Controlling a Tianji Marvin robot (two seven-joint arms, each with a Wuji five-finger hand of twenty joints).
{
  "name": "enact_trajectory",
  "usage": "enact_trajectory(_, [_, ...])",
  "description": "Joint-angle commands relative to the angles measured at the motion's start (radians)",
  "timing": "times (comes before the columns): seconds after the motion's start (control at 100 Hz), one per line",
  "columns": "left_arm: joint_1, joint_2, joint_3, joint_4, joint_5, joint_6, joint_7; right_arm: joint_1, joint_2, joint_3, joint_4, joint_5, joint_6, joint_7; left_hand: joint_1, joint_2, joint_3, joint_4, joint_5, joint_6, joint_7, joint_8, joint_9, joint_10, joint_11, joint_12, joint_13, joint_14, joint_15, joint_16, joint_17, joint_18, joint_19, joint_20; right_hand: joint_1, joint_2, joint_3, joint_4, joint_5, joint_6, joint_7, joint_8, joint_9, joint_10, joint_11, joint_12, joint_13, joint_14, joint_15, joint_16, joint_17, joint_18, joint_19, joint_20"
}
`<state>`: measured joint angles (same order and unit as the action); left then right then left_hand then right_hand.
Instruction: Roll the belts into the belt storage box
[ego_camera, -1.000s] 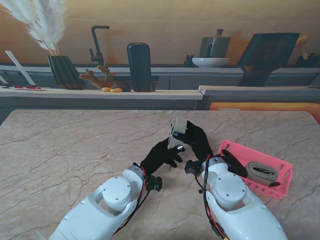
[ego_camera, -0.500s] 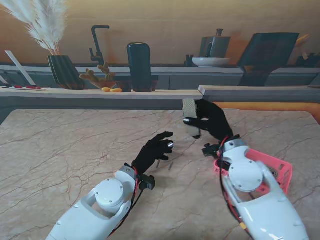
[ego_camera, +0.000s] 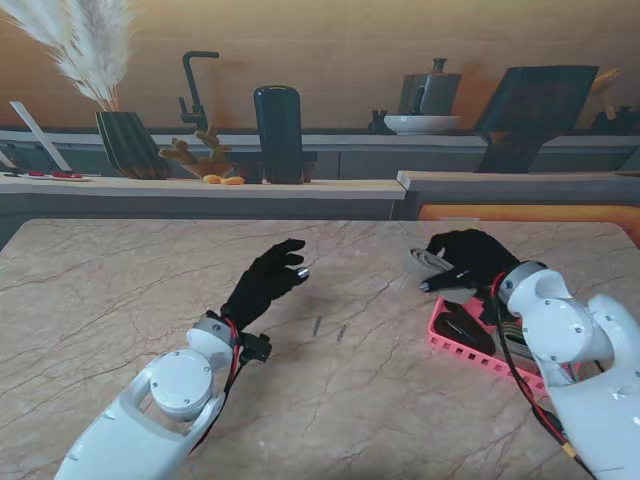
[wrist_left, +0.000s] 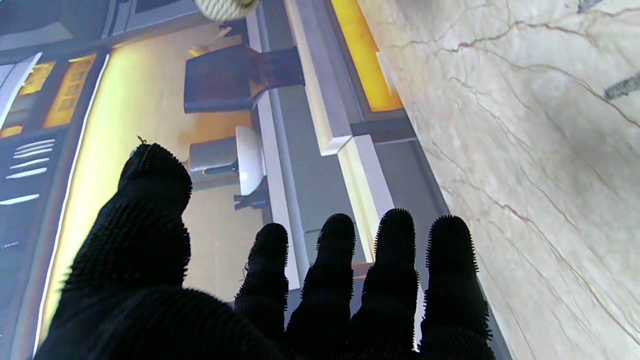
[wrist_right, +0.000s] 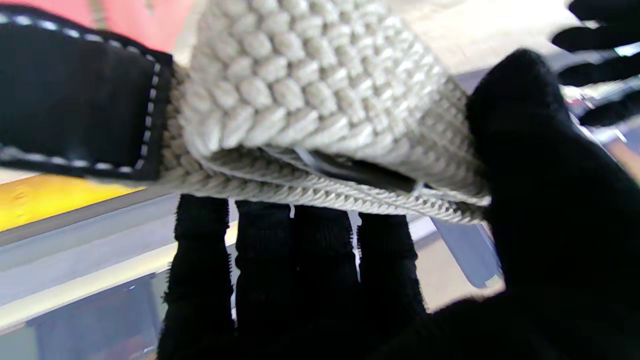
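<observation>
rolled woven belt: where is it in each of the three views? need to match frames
Stand view: the rolled woven belt is right of centre, in the right hand, by the pink storage box.
Left wrist view: not in it; only the open left hand and bare table.
Right wrist view: it fills the upper middle, pinched between thumb and fingers.
Shared landmark: the pink box.

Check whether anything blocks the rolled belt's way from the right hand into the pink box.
Nothing visible blocks it. The right hand holds the rolled belt at the far-left corner of the pink box. The box already holds a dark belt, partly hidden by the arm.
</observation>
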<state>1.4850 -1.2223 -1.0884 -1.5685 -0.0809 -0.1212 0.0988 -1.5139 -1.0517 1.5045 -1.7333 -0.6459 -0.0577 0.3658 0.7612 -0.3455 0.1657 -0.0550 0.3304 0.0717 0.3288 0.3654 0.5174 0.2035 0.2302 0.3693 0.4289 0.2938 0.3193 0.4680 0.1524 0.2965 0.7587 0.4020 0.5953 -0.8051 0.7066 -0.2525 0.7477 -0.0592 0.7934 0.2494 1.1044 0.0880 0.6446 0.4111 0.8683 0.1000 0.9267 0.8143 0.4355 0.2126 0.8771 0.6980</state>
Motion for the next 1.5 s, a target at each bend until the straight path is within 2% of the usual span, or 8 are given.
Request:
enact_trajectory(0.0, [0.013, 0.007, -0.009, -0.001, -0.002, 0.002, 0.002, -0.011, 0.014, 0.004, 0.02, -0.003, 0.001, -0.011, -0.011, 0.029, -0.021, 0.019, -0.025, -0.004, -0.028, -0.008, 0.012, -0.007, -0.022, -0.009, -0.009, -0.031, -0.01, -0.017, -0.006, -0.038, -0.006, -0.012, 0.153, 0.142, 0.152, 0.055, 0.156, -0.208, 0.252, 0.043, 0.05, 0.015, 0.077, 0.032, 0.071, -0.009, 0.116, 0.041, 0.002, -0.022, 0.053, 0.025])
enact_trajectory(0.14, [0.036, 0.004, -0.027, -0.01, -0.004, -0.002, 0.024, -0.039, 0.023, 0.009, 0.049, -0.149, -0.027, -0.014, 0.0, 0.034, -0.025, 0.019, -0.016, -0.004, -0.018, -0.009, 0.031, -0.006, -0.014, -0.004, 0.013, -0.024, 0.006, -0.01, 0.018, -0.023, 0.021, 0.0, 0.161, 0.129, 0.16, 0.057, 0.167, -0.189, 0.248, 0.04, 0.053, 0.028, 0.075, 0.025, 0.07, 0.01, 0.124, 0.03, -0.007, -0.009, 0.108, 0.045])
enact_trajectory(0.39, [0.066, 0.004, -0.048, -0.022, 0.021, -0.025, 0.055, -0.103, 0.024, 0.023, 0.099, -0.329, -0.058, -0.1, 0.004, 0.042, -0.034, 0.018, -0.002, -0.008, -0.007, -0.01, 0.053, -0.007, -0.008, 0.002, 0.032, -0.019, 0.022, -0.001, 0.029, -0.013, 0.058, 0.017, 0.164, 0.131, 0.16, 0.06, 0.165, -0.186, 0.244, 0.042, 0.047, 0.027, 0.069, 0.021, 0.061, 0.016, 0.118, 0.021, -0.016, -0.01, 0.148, 0.061])
enact_trajectory(0.94, [0.074, 0.004, -0.048, -0.027, 0.034, -0.016, 0.06, -0.149, 0.027, 0.024, 0.216, -0.495, -0.013, -0.254, 0.012, 0.052, -0.058, 0.019, 0.014, -0.014, -0.005, -0.011, 0.07, -0.006, -0.007, 0.006, 0.054, -0.012, 0.035, 0.007, 0.042, 0.001, 0.078, 0.024, 0.158, 0.139, 0.149, 0.067, 0.148, -0.19, 0.235, 0.051, 0.03, 0.018, 0.058, 0.016, 0.041, 0.016, 0.089, 0.002, -0.051, 0.004, 0.154, 0.062])
enact_trajectory(1.06, [0.075, 0.005, -0.049, -0.028, 0.034, -0.014, 0.058, -0.154, 0.029, 0.016, 0.234, -0.526, -0.005, -0.277, 0.018, 0.054, -0.061, 0.02, 0.015, -0.015, -0.004, -0.011, 0.074, -0.008, -0.006, 0.007, 0.063, -0.01, 0.042, 0.012, 0.049, 0.001, 0.09, 0.03, 0.069, 0.107, 0.114, 0.066, 0.076, -0.132, 0.191, 0.053, -0.051, 0.037, 0.039, 0.013, -0.014, 0.021, 0.018, -0.026, -0.092, 0.027, 0.103, 0.035])
enact_trajectory(1.16, [0.078, 0.005, -0.051, -0.032, 0.042, -0.009, 0.061, -0.156, 0.032, 0.003, 0.259, -0.581, 0.003, -0.338, 0.034, 0.042, -0.057, 0.021, 0.017, -0.017, 0.001, -0.008, 0.079, -0.014, -0.001, 0.01, 0.074, -0.014, 0.051, 0.017, 0.057, 0.0, 0.101, 0.035, -0.048, 0.087, 0.152, 0.075, 0.042, -0.058, 0.025, 0.144, -0.139, 0.062, 0.01, 0.011, -0.072, 0.026, -0.047, -0.045, -0.115, 0.037, 0.077, 0.02])
enact_trajectory(1.25, [0.081, 0.005, -0.053, -0.034, 0.052, -0.01, 0.068, -0.163, 0.034, -0.001, 0.264, -0.606, 0.007, -0.362, 0.038, 0.041, -0.055, 0.021, 0.02, -0.015, 0.005, -0.005, 0.084, -0.012, 0.003, 0.012, 0.079, -0.012, 0.055, 0.02, 0.062, 0.002, 0.109, 0.038, -0.108, 0.115, 0.142, 0.157, 0.026, -0.009, -0.149, 0.307, -0.213, 0.078, -0.01, 0.009, -0.121, 0.028, -0.09, -0.06, -0.137, 0.043, 0.056, 0.009])
enact_trajectory(1.49, [0.088, 0.003, -0.056, -0.043, 0.052, -0.006, 0.08, -0.197, 0.032, 0.023, 0.23, -0.63, -0.005, -0.39, 0.034, 0.047, -0.055, 0.02, 0.02, -0.015, 0.008, -0.004, 0.087, -0.013, 0.007, 0.014, 0.081, -0.01, 0.062, 0.025, 0.061, 0.002, 0.118, 0.042, -0.181, 0.19, -0.026, 0.166, -0.132, 0.045, -0.243, 0.343, -0.404, 0.107, -0.059, -0.005, -0.236, 0.035, -0.176, -0.087, -0.199, 0.057, -0.01, 0.004])
